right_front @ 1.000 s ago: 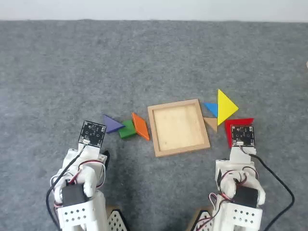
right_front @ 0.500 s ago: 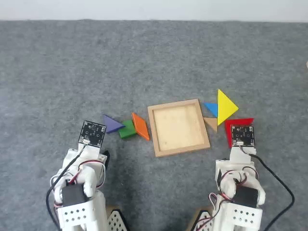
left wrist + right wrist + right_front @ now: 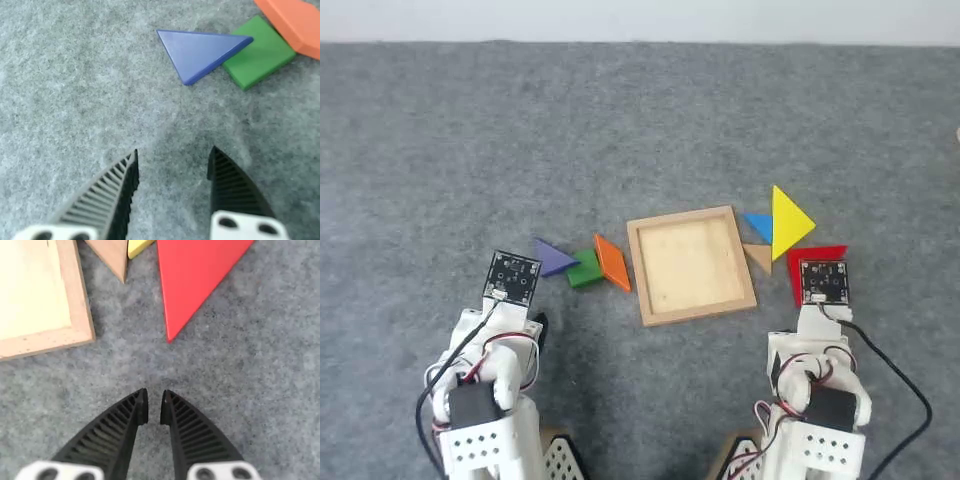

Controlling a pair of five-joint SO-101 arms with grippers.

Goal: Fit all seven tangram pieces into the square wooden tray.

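The left arm's jaws stand wide over the grey desk [image 3: 720,120], near the purple triangle [image 3: 553,258], which touches the green square [image 3: 585,270] beside the orange parallelogram [image 3: 612,262]. The square wooden tray [image 3: 642,285] sits mid-desk, with the tan triangle [image 3: 758,257], blue triangle [image 3: 758,224], yellow triangle [image 3: 788,220] and red triangle [image 3: 815,255] at its right. There the right arm's jaws are narrowed to a slit, holding nothing.

Tray [image 3: 698,311] central. At its 9 o'clock, a row runs outward: parallelogram [image 3: 611,262] beside the rim, square piece [image 3: 584,269], then medium triangle [image 3: 553,258], tip on the square piece. At 3 o'clock, small triangle [image 3: 758,257] near the rim; second small triangle [image 3: 758,224] and large triangle [image 3: 788,222] at 2 o'clock; other large triangle [image 3: 794,268] outermost at 3.
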